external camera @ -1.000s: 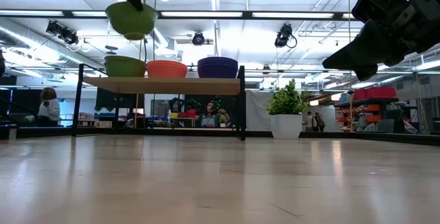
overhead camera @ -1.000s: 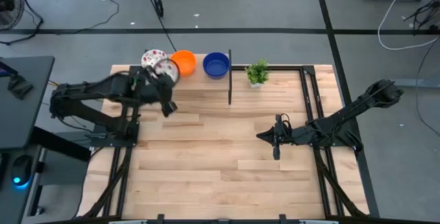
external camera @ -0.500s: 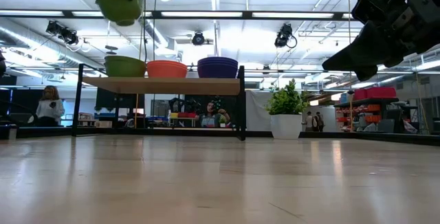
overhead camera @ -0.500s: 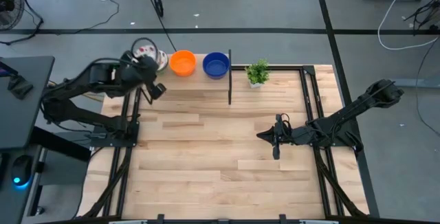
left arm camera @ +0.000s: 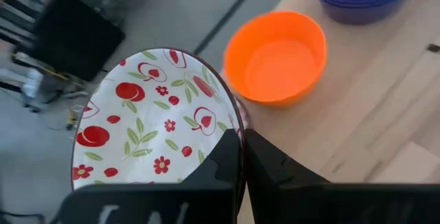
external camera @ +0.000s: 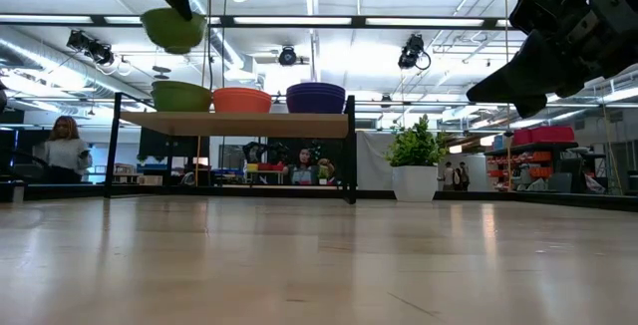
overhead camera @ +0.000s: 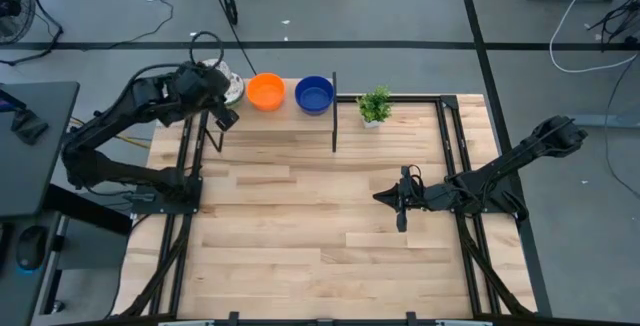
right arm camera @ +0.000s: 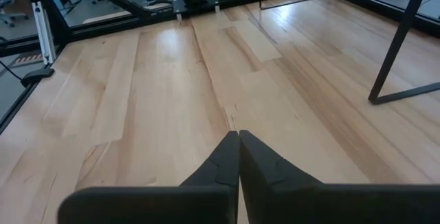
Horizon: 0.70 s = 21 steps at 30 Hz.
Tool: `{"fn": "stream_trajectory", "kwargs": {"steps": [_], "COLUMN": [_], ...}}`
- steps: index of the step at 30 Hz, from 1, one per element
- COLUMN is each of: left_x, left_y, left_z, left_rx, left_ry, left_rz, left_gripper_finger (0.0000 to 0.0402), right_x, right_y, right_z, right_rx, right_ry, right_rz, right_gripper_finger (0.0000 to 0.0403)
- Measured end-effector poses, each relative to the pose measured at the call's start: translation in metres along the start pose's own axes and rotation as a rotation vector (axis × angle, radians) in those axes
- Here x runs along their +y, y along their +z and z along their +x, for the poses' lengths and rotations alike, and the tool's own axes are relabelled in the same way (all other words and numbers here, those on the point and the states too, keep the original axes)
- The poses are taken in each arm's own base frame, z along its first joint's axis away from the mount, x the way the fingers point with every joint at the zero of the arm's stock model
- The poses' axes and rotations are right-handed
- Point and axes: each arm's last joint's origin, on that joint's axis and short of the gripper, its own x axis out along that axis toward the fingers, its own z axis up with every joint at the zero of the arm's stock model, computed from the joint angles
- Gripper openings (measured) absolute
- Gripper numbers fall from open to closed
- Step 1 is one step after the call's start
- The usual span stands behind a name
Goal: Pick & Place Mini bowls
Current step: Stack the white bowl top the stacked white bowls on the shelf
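My left gripper [left arm camera: 242, 136] is shut on a mini bowl [left arm camera: 155, 121], white inside with red flowers and green leaves, green underneath [external camera: 172, 28]. It hangs high above the left end of the shelf [external camera: 234, 123], over a green-sided bowl [external camera: 180, 96] standing there. An orange mini bowl [overhead camera: 265, 92] and stacked blue mini bowls [overhead camera: 314, 94] sit on the shelf to its right. My right gripper [overhead camera: 380, 198] is shut, holds nothing, and hovers low over the table's right half. My left gripper pinches the floral bowl's rim [left arm camera: 239, 122], one finger [left arm camera: 223, 161] inside the bowl and the other [left arm camera: 275, 172] outside its wall. The fingers slant down from the near left. The bowl is lifted clear, mouth up and slightly tilted, above the shelf.
A small potted plant [overhead camera: 375, 106] stands on the table just right of the shelf's black post [overhead camera: 334, 116]. Black frame rails run along the table's left and right sides. Bare wood lies between the two arms. People show in the room beyond.
My left gripper has swung with the floral bowl from over the table in front of the shelf toward the far left corner, rising a little. The bowl, still held clear, now hangs over the shelf's left end.
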Motion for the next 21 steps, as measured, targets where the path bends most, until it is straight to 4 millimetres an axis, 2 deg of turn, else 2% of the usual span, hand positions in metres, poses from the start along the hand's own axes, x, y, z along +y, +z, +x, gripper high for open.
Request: {"fn": "stream_trajectory", "kwargs": {"steps": [12, 21], "left_x": [-0.009, -0.007], "left_y": [0.006, 0.009], "left_z": [0.051, 0.078], "left_rx": [0.137, 0.225], "left_ry": [-0.008, 0.018], "left_rz": [0.071, 0.068], "left_gripper_finger": [0.0010, 0.0010], "right_x": [0.000, 0.000], "right_y": [0.000, 0.000], "right_z": [0.000, 0.000], "right_rx": [-0.004, -0.004], "right_ry": [0.002, 0.002], "right_rz": [0.005, 0.005], "right_gripper_finger": [0.0010, 0.0010]}}
